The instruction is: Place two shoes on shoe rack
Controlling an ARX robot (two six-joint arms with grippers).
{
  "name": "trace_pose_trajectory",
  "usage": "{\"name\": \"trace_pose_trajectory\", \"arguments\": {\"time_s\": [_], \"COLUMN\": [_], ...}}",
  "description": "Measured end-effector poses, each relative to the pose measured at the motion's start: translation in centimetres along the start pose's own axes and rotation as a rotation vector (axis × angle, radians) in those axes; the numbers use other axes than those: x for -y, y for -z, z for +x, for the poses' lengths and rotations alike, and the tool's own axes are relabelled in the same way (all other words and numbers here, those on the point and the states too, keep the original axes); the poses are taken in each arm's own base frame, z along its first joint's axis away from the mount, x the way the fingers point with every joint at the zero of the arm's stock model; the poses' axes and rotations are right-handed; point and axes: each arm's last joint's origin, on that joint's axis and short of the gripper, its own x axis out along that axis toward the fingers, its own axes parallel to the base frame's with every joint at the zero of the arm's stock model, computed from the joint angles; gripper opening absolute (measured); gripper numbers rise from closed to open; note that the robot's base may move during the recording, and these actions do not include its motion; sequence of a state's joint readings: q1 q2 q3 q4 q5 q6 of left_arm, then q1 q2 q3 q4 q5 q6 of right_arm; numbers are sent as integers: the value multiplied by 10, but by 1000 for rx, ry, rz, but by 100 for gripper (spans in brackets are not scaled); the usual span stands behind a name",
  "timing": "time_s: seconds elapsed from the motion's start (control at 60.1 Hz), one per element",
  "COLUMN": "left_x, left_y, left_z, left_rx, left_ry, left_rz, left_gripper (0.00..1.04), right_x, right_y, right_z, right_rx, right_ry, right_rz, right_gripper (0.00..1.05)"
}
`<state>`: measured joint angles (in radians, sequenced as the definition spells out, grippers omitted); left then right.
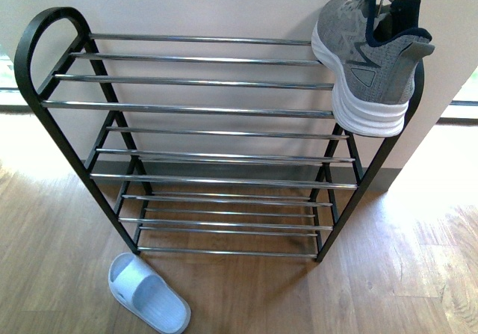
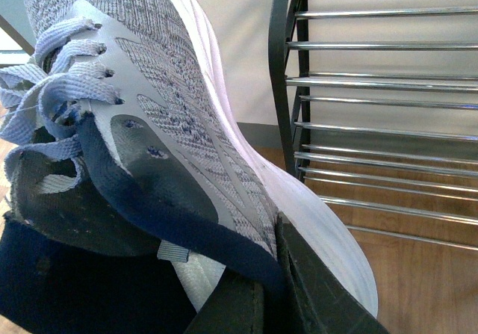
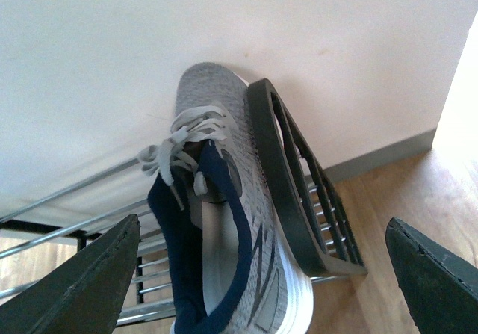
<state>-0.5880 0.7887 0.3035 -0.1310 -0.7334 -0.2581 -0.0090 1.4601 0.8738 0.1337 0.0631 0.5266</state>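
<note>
**Held sneaker** [image 2: 187, 125], nearest the left wrist camera: grey knit upper, loose laces [image 2: 52, 87], navy collar [image 2: 187, 233], white sole [image 2: 314, 214]. The left claw [image 2: 265, 300] is clamped on its heel end. One finger appears to sit inside the opening and the other outside, with the collar wall pinched between them.

**Handling (judged).** The shoe looks light and soft. The knit and padded collar will give under the pads, so a hold here may let the toe swing or sag. The foam sole and heel counter look stiffer and would offer firmer purchase. The trailing laces could catch on a rod.

**Left arm.** The shoe rack [image 2: 388, 84] lies beyond the claw's fingertips and apart from the shoe, its chrome rods running crosswise. The arm itself is out of the front view, so its pose cannot be told further.

**Right claw** [image 3: 261, 222]: fingers wide apart and empty. The racked sneaker [image 3: 205, 95] lies ahead of it, within the span of the two fingers and touching neither. It rests on the top tier by the end upright, toe toward the wall [image 3: 112, 50] and heel overhanging the front rod.

**Slide sandal** [image 1: 149, 293]: on the floor [image 1: 418, 274] before the rack's foot, in a view where neither claw shows.
</note>
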Motion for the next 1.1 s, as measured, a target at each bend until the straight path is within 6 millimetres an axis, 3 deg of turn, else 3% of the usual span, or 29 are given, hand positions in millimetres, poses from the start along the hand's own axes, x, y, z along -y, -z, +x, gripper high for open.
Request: {"name": "trace_pose_trajectory", "arguments": {"time_s": [0.3, 0.499, 0.666, 0.882, 1.099], "left_x": [0, 0, 0, 0, 0], "left_y": [0, 0, 0, 0, 0], "left_z": [0, 0, 0, 0, 0], "left_rx": [0, 0, 0, 0, 0], "left_ry": [0, 0, 0, 1, 0], "left_rz": [0, 0, 0, 0, 0], "left_gripper": [2, 2, 2, 2, 2], "right_x": [28, 56, 86, 91, 86], "right_y": [10, 26, 41, 45, 66], "right_z": [-88, -134, -141, -140, -143], "right_rx": [126, 257, 361, 356, 416], "right_ry": [-202, -235, -177, -167, -186], "right_rz": [-147, -230, -221, -213, -447], "right_gripper": [95, 95, 95, 95, 61]}}
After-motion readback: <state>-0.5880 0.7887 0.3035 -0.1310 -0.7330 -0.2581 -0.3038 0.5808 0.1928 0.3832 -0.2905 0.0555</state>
